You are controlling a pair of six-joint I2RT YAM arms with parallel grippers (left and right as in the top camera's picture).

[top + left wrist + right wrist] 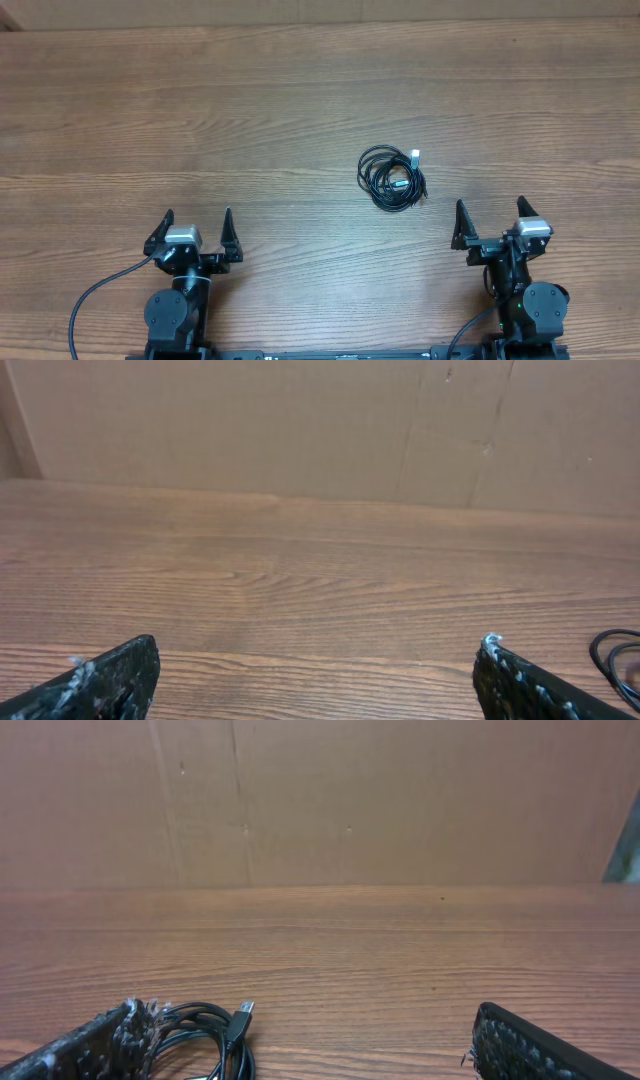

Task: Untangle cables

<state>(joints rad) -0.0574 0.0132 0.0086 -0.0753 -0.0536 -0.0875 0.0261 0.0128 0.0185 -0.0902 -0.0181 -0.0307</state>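
The cables [391,179] lie as one small coiled bundle of thin black cords on the wooden table, right of centre, with a silvery plug tip at the coil's upper right. My right gripper [491,222] is open and empty, just below and to the right of the coil. In the right wrist view the coil [205,1035] lies by the left finger, apart from it, between the open jaws [305,1040]. My left gripper [198,226] is open and empty at the front left, far from the coil. In the left wrist view a loop of cable [618,660] shows at the right edge, beyond the open jaws [318,665].
The wooden table [250,120] spreads to the back, where a brown cardboard wall [300,430] stands along its far edge. A thick black arm wire [95,295] curves by the left arm base at the front left.
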